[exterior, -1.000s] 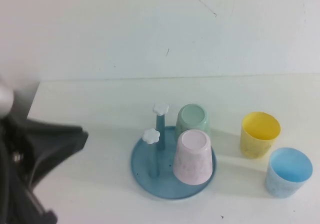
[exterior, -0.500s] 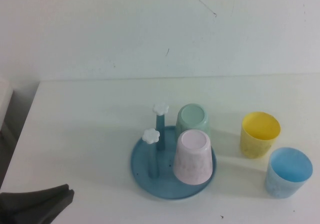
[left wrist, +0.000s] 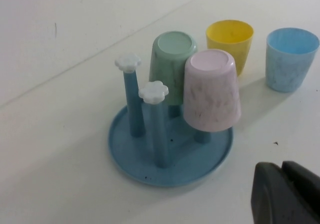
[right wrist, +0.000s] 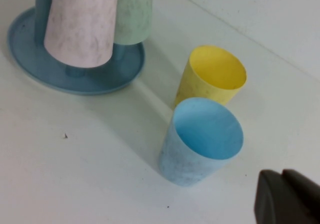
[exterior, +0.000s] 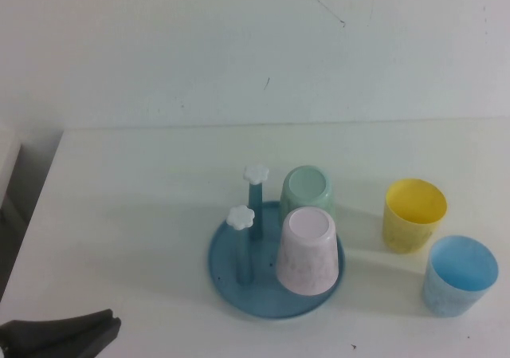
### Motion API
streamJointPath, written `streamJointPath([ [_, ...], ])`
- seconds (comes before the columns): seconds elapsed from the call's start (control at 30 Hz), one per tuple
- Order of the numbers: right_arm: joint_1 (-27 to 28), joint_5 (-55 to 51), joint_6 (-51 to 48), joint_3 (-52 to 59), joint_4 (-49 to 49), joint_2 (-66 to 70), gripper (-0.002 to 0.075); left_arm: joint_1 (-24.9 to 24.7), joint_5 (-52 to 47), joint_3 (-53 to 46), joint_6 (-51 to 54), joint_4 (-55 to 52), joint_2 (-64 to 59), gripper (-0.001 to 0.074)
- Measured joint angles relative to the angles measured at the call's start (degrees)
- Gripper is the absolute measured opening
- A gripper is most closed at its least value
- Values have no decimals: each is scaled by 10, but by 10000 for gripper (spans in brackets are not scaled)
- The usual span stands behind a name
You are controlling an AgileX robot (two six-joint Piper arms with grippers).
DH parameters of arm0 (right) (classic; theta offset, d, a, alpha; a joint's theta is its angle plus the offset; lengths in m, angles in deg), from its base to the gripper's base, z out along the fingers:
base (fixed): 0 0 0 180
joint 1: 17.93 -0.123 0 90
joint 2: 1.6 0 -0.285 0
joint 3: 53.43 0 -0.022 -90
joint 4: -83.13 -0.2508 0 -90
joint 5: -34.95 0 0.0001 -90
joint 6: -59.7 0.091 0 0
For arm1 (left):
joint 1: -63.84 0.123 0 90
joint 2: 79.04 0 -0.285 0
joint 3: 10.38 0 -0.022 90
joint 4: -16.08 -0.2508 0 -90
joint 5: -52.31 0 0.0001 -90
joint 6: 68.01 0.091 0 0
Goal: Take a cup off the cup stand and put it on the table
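Note:
The sky-blue speckled cup [exterior: 460,275] stands upright and empty on the white table [exterior: 143,206] at the right, apart from both grippers; it also shows in the left wrist view [left wrist: 291,58] and the right wrist view [right wrist: 201,140]. The blue cup stand [exterior: 275,261] holds an upside-down pink cup [exterior: 307,250] and a mint-green cup [exterior: 307,191] on pegs; two white-knobbed pegs [exterior: 241,217] are bare. My left gripper [exterior: 111,326] is shut and empty, high above the table at the near left edge. My right gripper [right wrist: 281,176] is shut and empty, just near of the blue cup.
A yellow cup [exterior: 413,214] stands upright between the stand and the blue cup, close to both. A white wall rises behind the table's far edge. The table's left edge drops off beside my left gripper.
My left arm has pulled back from the left side of the table down to the near left corner. The cups and the stand have not moved.

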Motion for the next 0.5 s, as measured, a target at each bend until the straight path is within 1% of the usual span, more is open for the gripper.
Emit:
streamJointPath([
  [0.4, 0, 0, 0, 0, 0, 0, -1, 0, -37, -13, -1, -1, 3, -1],
  [0.43, 0, 0, 0, 0, 0, 0, -1, 3, -39, -18, -1, -3, 7, -1],
  [0.5, 0, 0, 0, 0, 0, 0, -1, 26, -35, -32, -2, -22, 23, -1],
])
